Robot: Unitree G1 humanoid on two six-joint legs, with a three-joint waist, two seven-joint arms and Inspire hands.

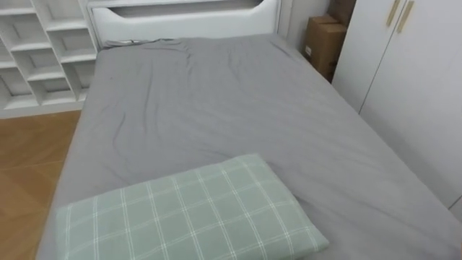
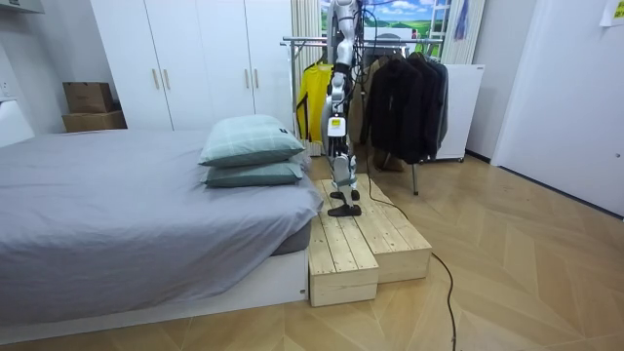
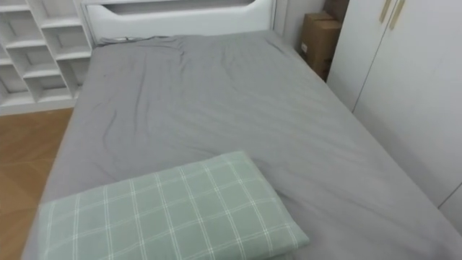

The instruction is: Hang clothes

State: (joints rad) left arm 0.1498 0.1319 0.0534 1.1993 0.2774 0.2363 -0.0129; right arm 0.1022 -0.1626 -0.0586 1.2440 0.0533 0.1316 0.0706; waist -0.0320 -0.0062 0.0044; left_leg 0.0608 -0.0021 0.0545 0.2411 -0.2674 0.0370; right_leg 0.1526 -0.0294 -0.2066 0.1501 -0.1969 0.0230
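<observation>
You have no legible writing to work from here. One marking is a small white label (image 1: pixel 308 50) on the side of the brown cardboard box (image 1: pixel 323 43) that stands beside the white wardrobe (image 1: pixel 404 65), and it is too small for you to read.

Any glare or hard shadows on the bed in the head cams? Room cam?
Left eye view: grey bedsheet evenly lit, soft shading in its wrinkles, no glare; green checked pillow throws a faint shadow at its right edge. Room view: hanging dark coats read near black.
</observation>
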